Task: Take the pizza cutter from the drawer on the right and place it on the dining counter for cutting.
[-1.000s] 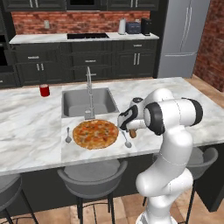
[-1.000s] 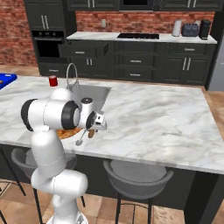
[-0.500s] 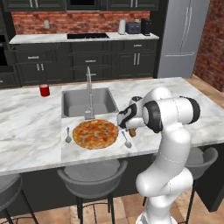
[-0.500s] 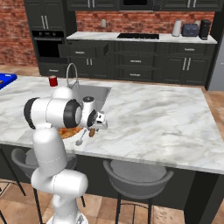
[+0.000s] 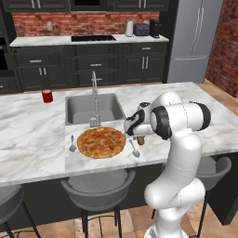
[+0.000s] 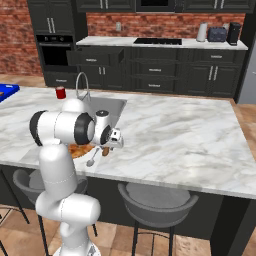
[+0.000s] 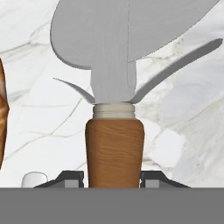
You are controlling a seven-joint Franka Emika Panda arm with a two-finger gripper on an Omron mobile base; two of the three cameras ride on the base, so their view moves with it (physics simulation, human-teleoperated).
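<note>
The pizza cutter (image 7: 114, 127), its wooden handle clamped in my claw (image 7: 113, 177), is over the marble table (image 5: 37, 135) beside the pizza (image 5: 101, 142); release comes next.

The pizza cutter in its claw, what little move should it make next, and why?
Probably ease straight down to set it on the marble. The gripper is shut on the pizza cutter by its wooden handle, over bare dining counter just beside the pizza. Whether the wheel already touches the marble, I cannot tell.
</note>
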